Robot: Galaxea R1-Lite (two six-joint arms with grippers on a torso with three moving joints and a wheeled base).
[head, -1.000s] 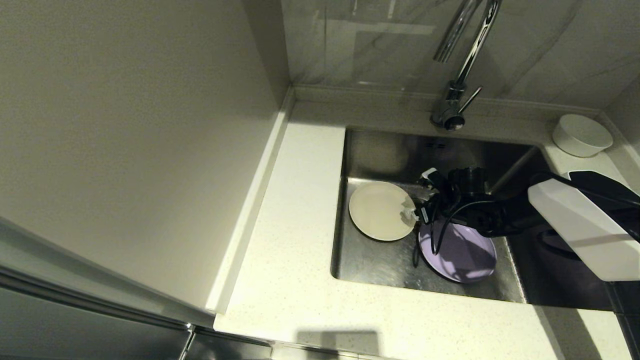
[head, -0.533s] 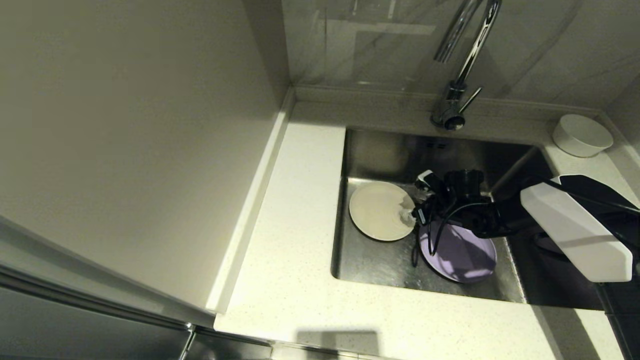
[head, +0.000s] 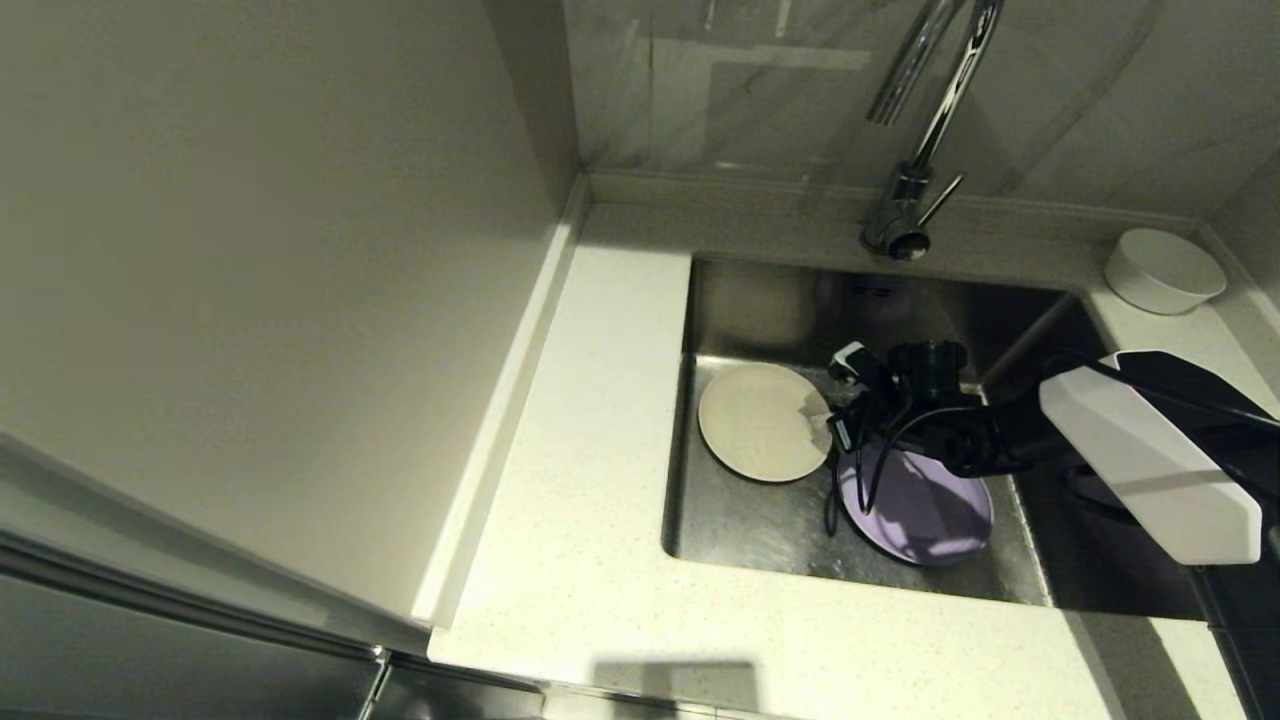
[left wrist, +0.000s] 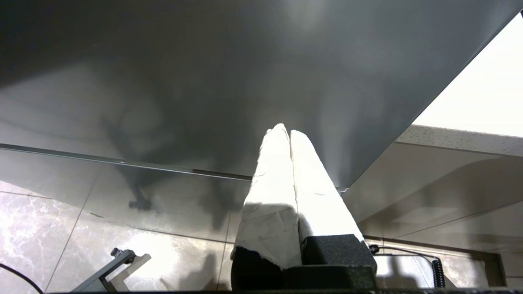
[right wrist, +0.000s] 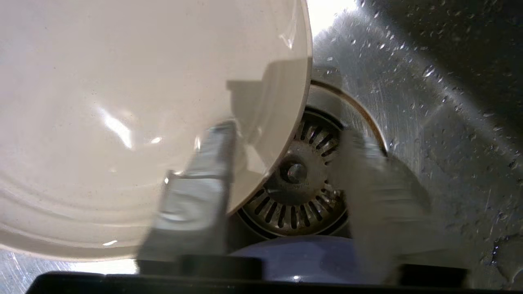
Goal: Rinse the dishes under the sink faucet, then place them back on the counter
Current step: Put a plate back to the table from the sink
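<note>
Looks like pickup time: right gripper, down in the sink, sits half-open straddling the cream plate rim, not clamped yet, so next it needs to pinch and lift.

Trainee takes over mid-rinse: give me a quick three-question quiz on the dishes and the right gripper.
1. True or false: the small white round bowl sits inside the brushed stainless-steel sink.
2. The right gripper, fingers apart, straddles the rim of the cream round shallow plate next to: A the round drain strainer, B the faucet base, C the white bowl.
3. How many dishes lie in the sink?
Key: 1 false, it stands on the pale speckled counter. 2 A. 3 two, the cream plate and the lilac round plate.
</note>
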